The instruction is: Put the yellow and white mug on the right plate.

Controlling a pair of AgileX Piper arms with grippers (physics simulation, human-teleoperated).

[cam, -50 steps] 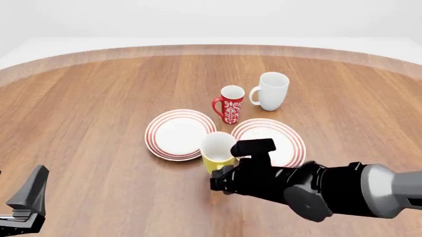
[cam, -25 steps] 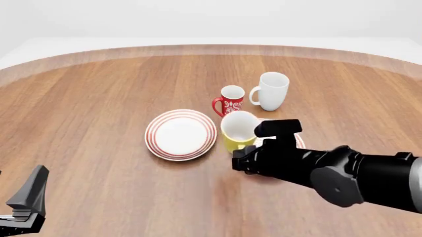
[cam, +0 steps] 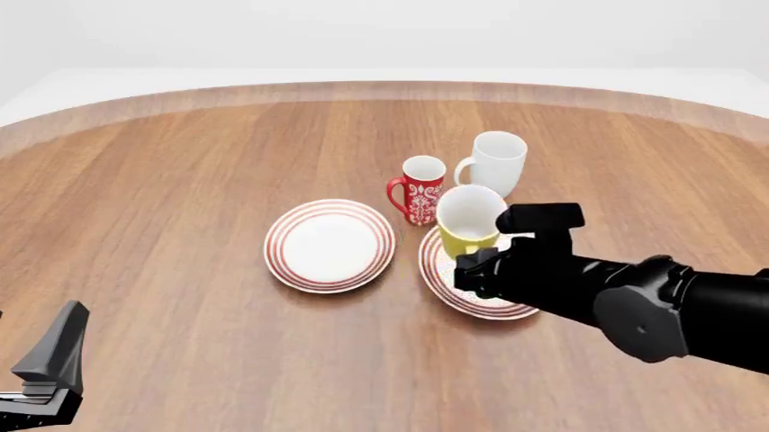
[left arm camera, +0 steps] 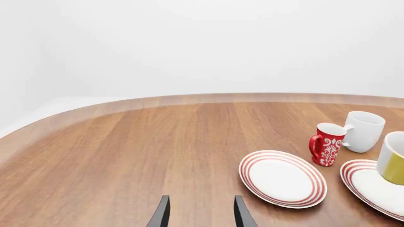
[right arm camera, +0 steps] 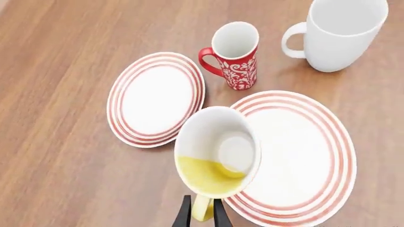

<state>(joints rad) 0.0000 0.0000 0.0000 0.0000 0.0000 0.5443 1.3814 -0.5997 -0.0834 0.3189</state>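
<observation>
The yellow and white mug (cam: 469, 219) hangs lifted over the near-left part of the right plate (cam: 435, 266), tilted a little. My right gripper (cam: 476, 263) is shut on its yellow handle. In the right wrist view the two fingers pinch the handle (right arm camera: 202, 210) below the mug (right arm camera: 218, 151), which overlaps the plate's (right arm camera: 303, 151) rim. The mug (left arm camera: 394, 158) and right plate (left arm camera: 372, 187) also show at the edge of the left wrist view. My left gripper (cam: 50, 367) stays low at the near left, open (left arm camera: 200, 213) and holding nothing.
The second red-ringed plate (cam: 330, 245) lies just left of the right plate. A red white-patterned mug (cam: 420, 189) and a taller white mug (cam: 495, 165) stand right behind the right plate, close to the held mug.
The right gripper has carried the yellow mug up and to the right, from the table in front of the two plates to above the right plate. The left arm has not moved.
</observation>
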